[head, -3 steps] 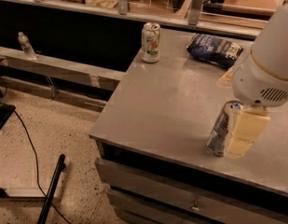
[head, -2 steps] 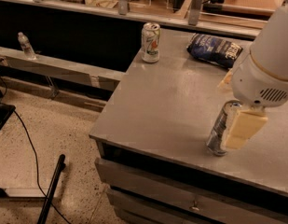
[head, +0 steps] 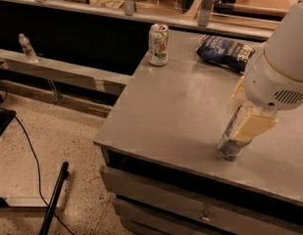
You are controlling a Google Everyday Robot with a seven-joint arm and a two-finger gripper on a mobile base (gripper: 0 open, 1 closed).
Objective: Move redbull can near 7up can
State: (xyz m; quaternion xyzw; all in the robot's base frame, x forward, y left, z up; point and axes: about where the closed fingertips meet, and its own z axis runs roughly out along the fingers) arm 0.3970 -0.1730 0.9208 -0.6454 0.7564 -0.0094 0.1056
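The redbull can, slim and silver, stands slightly tilted near the front right of the grey table. My gripper comes down from the right, with its cream fingers on either side of the can's upper part, closing on it. The can's top is hidden by the gripper's white body. The 7up can, wider and pale green, stands upright at the table's far left corner, well away from the gripper.
A dark blue chip bag lies at the back of the table, right of the 7up can. A small bottle stands on a low ledge at left. A cable and a black pole lie on the floor.
The gripper is closing in over the redbull can's upper part, and the can's top is now hidden. The can has stayed at about the same spot.
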